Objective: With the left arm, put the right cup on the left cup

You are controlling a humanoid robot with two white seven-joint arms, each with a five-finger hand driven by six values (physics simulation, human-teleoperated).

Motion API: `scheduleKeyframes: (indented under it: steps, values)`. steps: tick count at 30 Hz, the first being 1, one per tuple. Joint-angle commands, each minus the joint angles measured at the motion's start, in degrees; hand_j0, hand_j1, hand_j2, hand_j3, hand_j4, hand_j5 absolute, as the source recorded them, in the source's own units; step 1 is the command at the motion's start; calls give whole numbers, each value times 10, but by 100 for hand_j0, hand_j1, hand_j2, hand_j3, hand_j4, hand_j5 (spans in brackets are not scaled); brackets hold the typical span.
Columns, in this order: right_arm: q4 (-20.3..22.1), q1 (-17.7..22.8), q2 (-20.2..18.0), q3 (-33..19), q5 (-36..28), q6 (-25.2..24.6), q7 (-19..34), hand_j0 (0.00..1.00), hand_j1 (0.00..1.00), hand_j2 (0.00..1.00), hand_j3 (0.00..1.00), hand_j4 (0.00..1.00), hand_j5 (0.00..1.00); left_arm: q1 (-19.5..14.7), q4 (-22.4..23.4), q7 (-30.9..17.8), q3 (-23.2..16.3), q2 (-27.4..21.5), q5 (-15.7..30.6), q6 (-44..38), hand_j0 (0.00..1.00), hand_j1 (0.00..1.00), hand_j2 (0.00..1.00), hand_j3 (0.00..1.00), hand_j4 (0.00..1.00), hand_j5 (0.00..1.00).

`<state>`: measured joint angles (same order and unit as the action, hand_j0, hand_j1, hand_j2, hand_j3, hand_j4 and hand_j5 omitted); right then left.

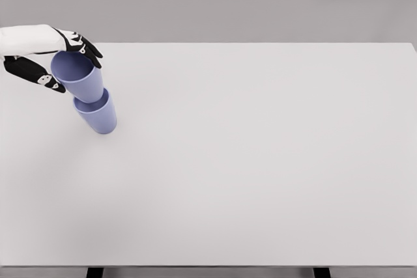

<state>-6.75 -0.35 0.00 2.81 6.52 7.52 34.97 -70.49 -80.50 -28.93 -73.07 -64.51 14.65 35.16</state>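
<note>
A: Head view first. Where is the left hand (pixel 62 63)?

B: Far out toward ten o'clock on the white table (pixel 260 161), its arm coming in from the left edge of the picture. The black fingers (pixel 88 47) curl over the far rim of the upper cup (pixel 79 76), and the thumb (pixel 47 81) lies along its near left side.

A: So it is holding something?

B: Yes, the hand is closed around the upper cup, gripping it at the rim. The cup's open mouth faces up and slightly toward the camera, and you can see into its blue inside.

A: And the cup relative to the hand?

B: The cup hangs from the hand toward five o'clock, its body pointing down and to the right of the palm.

A: Where is the other one?

B: The lower cup (pixel 98 116) stands on the table directly at five o'clock from the upper one. The upper cup's base sits in its mouth, so the two overlap. I cannot tell whether it is fully seated or only partly in.

A: Do they line up?

B: Both lean the same way, forming one slanted blue column.

A: The right arm?

B: Not in this view.
</note>
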Motion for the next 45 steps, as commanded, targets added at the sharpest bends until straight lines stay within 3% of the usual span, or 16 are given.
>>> scheduleKeyframes:
  steps: [1,20,21,28,37,39,42,45]
  values:
    - [0,0,0,0,1,0,0,100,100,100,100,100,100,0,0,-1,1,-1,5,-2,68,68,68,68,68,68]
    - [0,0,0,0,1,0,0,100,100,100,100,100,100,7,0,0,6,3,6,-2,69,69,69,69,69,69]
    - [0,0,0,0,1,0,0,100,100,100,100,100,100,7,0,1,5,3,6,-2,76,76,76,76,76,76]
    - [0,0,0,0,1,0,0,100,100,100,100,100,100,7,0,3,6,2,6,-2,93,93,93,93,93,93]
    - [0,0,0,0,1,0,0,100,100,100,100,100,100,7,-2,3,8,0,6,-2,97,97,97,97,97,97]
    - [0,0,0,0,1,0,0,100,100,100,100,100,100,1,-36,4,12,-11,52,-2,100,100,100,100,100,100]
    - [0,0,0,0,1,0,0,100,100,100,100,100,100,-15,-149,3,15,-51,131,-2,100,100,100,100,100,100]
    - [0,0,0,0,1,0,0,100,100,100,100,100,100,-16,-200,2,21,-53,163,-2,100,100,100,100,100,100]
